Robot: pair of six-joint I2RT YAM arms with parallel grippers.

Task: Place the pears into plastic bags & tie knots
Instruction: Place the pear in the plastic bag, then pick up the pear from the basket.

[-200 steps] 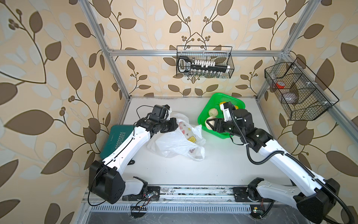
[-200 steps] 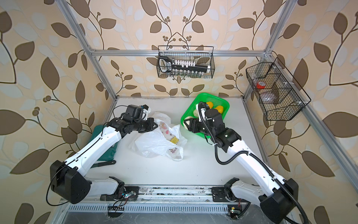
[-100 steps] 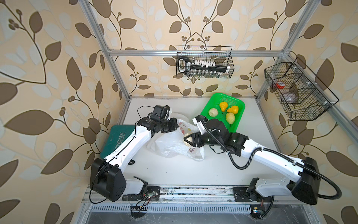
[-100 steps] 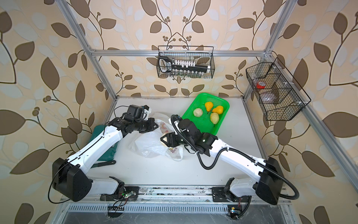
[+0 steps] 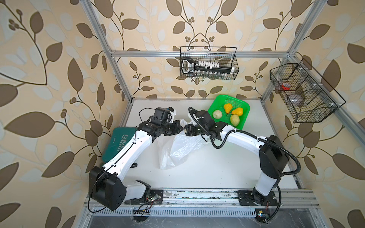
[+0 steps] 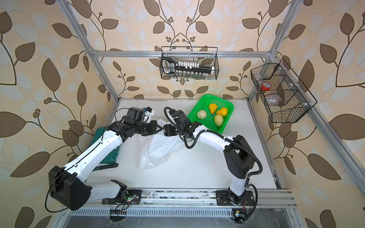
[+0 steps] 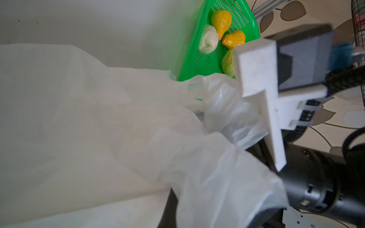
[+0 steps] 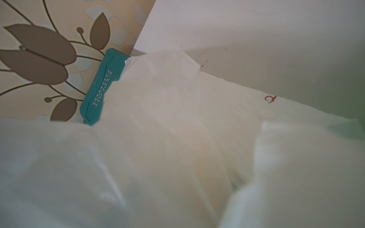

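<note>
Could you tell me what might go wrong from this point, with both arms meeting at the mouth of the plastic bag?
1. The left gripper and right gripper sit almost nose to nose; a small misstep could knock them together.
2. The thin plastic bag is lifted at the mouth and could tear or slip if the arms pull apart.
3. Four pears wait in the green basket beside the right arm, whose elbow might nudge it.

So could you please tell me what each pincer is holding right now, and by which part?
The left pincer holds the bag by its top edge; the right pincer's grip cannot be told.
</note>
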